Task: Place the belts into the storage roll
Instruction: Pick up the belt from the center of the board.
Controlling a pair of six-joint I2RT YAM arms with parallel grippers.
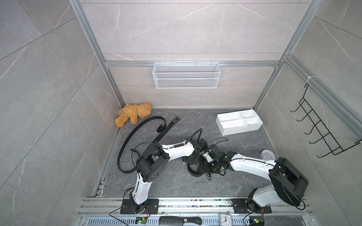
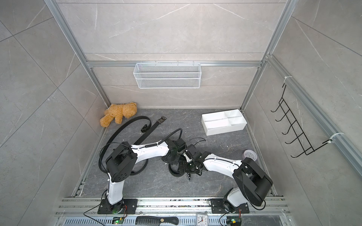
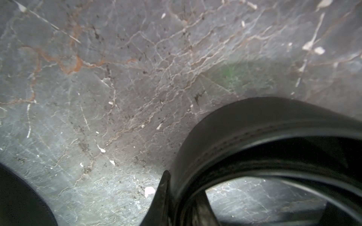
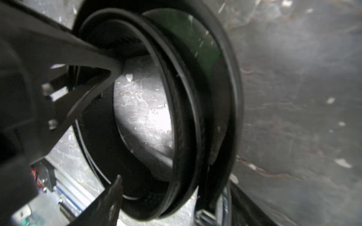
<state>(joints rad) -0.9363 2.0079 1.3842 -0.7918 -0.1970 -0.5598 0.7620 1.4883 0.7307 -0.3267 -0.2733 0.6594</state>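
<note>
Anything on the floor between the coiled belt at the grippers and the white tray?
Nothing visible: in both top views only bare floor lies between the coiled belt and the divided tray. The round clock stands off to one side.

Shows a matt, dark grey stone-look floor [image 1: 197,119], veined and flecked with pale crumbs. Shows smooth black belts [image 1: 165,130], leather-like; up close on the coil [image 3: 254,121], stitched edges and a faint sheen. Has a dark metal buckle [image 1: 177,119]. Includes a smooth white plastic tray [image 1: 241,130], white wire-mesh basket [image 1: 186,78], fuzzy tan plush bear [image 1: 133,113] and brushed aluminium frame [image 1: 137,64].
</note>
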